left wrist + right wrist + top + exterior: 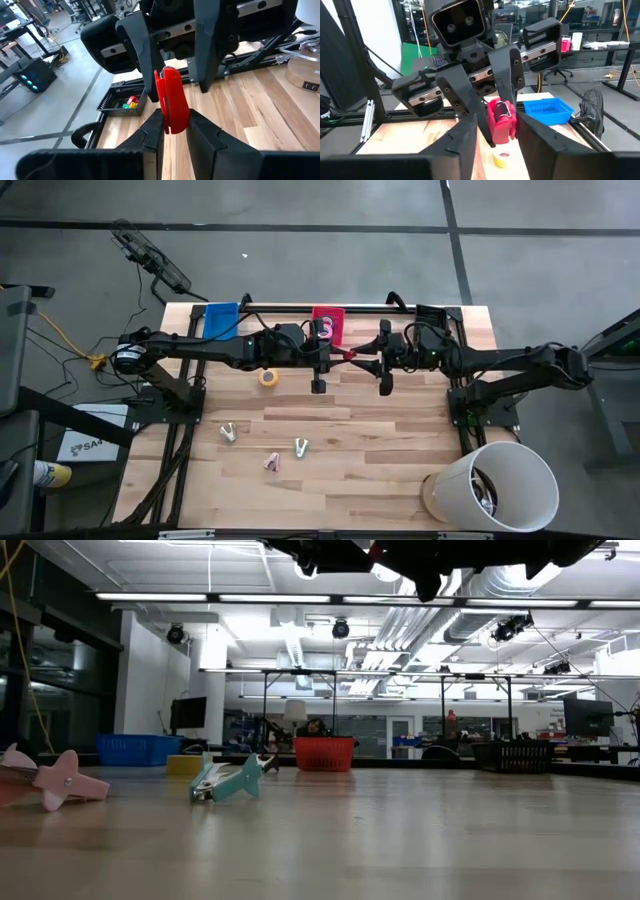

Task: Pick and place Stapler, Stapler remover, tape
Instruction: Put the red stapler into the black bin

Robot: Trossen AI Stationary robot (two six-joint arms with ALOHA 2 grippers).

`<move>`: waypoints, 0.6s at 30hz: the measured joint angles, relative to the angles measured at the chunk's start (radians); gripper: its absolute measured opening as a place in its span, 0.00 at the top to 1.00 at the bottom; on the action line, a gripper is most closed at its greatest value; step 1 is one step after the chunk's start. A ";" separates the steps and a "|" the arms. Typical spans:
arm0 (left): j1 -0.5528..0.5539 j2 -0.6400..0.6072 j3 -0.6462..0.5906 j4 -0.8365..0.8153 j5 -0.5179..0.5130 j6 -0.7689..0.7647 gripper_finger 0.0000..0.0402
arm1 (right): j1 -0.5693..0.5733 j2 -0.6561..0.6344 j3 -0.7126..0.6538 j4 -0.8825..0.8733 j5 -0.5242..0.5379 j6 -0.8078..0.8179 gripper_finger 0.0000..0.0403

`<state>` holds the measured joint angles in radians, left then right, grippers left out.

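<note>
I am holding the red stapler (171, 100) in mid-air above the counter (380, 440), my left pincer (175, 127) narrowed on one end while my right pincer (495, 131) is closing around the other. Below, the yellow tape (268, 377) is lying flat near the blue bin (222, 319) and red bin (335, 321).

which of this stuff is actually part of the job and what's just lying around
Job: red stapler, between left gripper and right gripper; yellow tape; staple removers on the table; blue bin, red bin.
Lying about: white bucket.
</note>
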<state>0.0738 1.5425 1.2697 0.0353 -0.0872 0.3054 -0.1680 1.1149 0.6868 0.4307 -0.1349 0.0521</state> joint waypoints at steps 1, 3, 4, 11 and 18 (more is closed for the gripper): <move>0.000 0.000 0.000 0.000 0.000 0.000 0.86 | 0.000 0.000 0.000 0.000 0.000 0.000 0.70; 0.000 0.000 0.000 0.000 0.000 0.000 0.86 | 0.000 0.000 0.000 0.000 0.000 0.000 0.74; 0.000 0.000 0.000 0.000 0.000 0.000 0.86 | 0.000 0.000 0.000 0.000 0.000 0.000 0.76; 0.000 -0.001 0.000 0.000 0.003 -0.004 0.86 | 0.000 0.000 0.000 -0.001 -0.004 -0.003 0.86; -0.001 -0.001 0.000 -0.001 0.004 -0.005 0.86 | -0.001 -0.001 0.000 -0.001 -0.029 0.013 0.88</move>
<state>0.0727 1.5417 1.2694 0.0348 -0.0834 0.3008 -0.1688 1.1141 0.6868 0.4297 -0.1634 0.0650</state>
